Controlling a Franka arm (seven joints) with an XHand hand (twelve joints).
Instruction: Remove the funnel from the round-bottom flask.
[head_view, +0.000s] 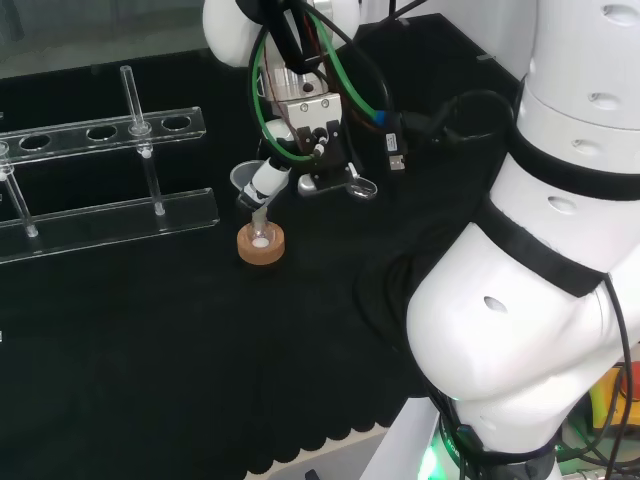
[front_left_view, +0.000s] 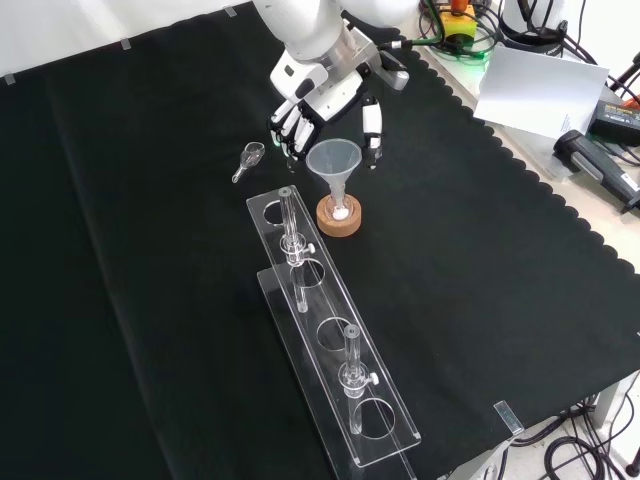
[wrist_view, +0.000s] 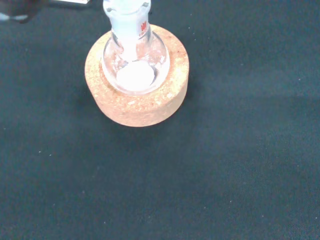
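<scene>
Cork ring (wrist_view: 137, 75): white powder, wrist view; robot hand (front_left_view: 320, 105) relaxed beside funnel (front_left_view: 334, 162)

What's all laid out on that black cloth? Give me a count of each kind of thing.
Funnel: 1
Round-bottom flask: 1
Cork ring: 1
Clear rack: 1
Glass stopcock tube: 2
Small glass scoop: 1
Total: 7, with the robot's hand just behind the funnel.

Even, bright overhead light; the black cloth (front_left_view: 500, 300) swallows shadows. Glare glints on the clear rack (front_left_view: 330, 340) at lower centre. In the wrist view the flask neck (wrist_view: 126, 15) blurs.
</scene>
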